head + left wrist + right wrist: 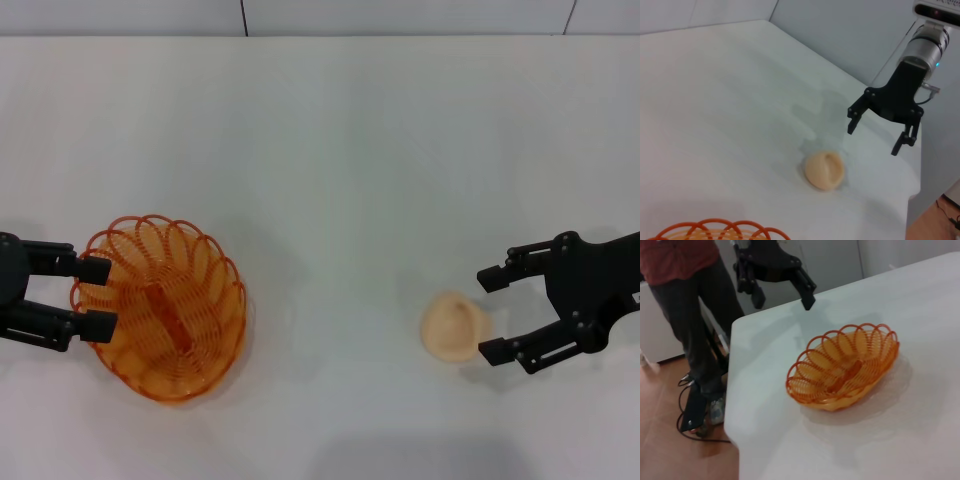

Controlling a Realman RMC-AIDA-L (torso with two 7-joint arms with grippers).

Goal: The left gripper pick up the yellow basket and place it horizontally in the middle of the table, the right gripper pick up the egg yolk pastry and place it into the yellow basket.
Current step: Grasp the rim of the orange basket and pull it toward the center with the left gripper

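Observation:
The yellow basket (168, 308) stands on the white table (330, 150) at the left, its long side running near to far. My left gripper (98, 296) is open at the basket's left rim; in the right wrist view it (784, 301) hangs above the table edge, apart from the basket (845, 367). The egg yolk pastry (455, 325) lies on the table at the right. My right gripper (491, 314) is open and empty just right of the pastry. The left wrist view shows the pastry (825, 170), the right gripper (873, 139) above and beyond it, and the basket's rim (715, 229).
A person (685, 300) in a red top and dark trousers stands on the floor past the table's left edge, with cables by the feet. The table's right edge (912, 185) lies close behind my right gripper.

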